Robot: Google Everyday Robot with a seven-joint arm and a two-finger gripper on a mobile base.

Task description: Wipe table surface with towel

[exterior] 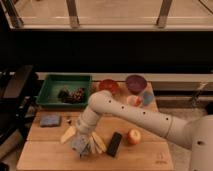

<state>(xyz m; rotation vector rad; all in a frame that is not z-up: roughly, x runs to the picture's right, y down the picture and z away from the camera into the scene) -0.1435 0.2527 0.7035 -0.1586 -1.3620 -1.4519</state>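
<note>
Camera view: the white arm (135,117) reaches in from the lower right and bends down over the middle of the wooden table (45,152). The gripper (82,140) hangs low near the front half of the top, with its yellowish fingers (67,134) splayed wide apart. The towel (80,145) – a small crumpled grey-blue rag – lies on the planks below those fingers. I cannot tell whether either finger touches it.

Just right of the gripper a black bar-shaped object (115,144) rests on the wood, and beside it sits an apple (134,136). A flat blue pad (50,120) lies near the left edge, well apart from the towel. At the back left is a green tray (47,92) with dark items inside. A red bowl (108,86) and a purple bowl (135,82) stand along the back edge – a small light-blue square (148,98) is just in front of the purple one.
</note>
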